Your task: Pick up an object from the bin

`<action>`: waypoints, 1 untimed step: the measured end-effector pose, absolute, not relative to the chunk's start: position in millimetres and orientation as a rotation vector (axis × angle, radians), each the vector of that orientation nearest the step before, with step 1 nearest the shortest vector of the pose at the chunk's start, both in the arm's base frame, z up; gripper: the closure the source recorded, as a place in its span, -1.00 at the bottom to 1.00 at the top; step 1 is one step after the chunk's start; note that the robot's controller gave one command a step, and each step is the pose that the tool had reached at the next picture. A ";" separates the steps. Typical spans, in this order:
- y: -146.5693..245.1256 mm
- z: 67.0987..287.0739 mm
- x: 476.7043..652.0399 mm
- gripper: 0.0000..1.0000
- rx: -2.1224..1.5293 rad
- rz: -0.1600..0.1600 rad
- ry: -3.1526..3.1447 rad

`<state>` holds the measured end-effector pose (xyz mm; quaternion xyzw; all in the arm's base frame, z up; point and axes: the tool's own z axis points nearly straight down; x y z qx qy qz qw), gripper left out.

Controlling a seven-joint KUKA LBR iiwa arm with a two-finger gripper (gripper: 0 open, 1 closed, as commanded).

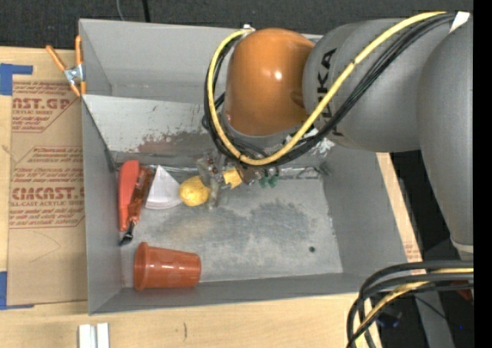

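My gripper (214,174) shows just below the arm's orange cover, low over the back-middle of the bin floor. Right beside it, to its lower left, lies a small yellow rounded thing (194,193), touching or nearly touching the gripper's tip. A white cone-shaped piece (160,189) rests against the yellow thing's left side. Further left, an orange-red hand tool with a dark tip (129,197) lies lengthwise along the left wall.
An orange-red plastic cup (166,266) lies on its side in the front left corner. A small green bit (267,181) sits under the arm near the back wall. The arm and its cables cover the bin's back right.
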<state>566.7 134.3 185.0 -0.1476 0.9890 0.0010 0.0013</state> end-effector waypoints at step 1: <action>143.8 224.5 570.2 1.00 -0.467 0.002 3.106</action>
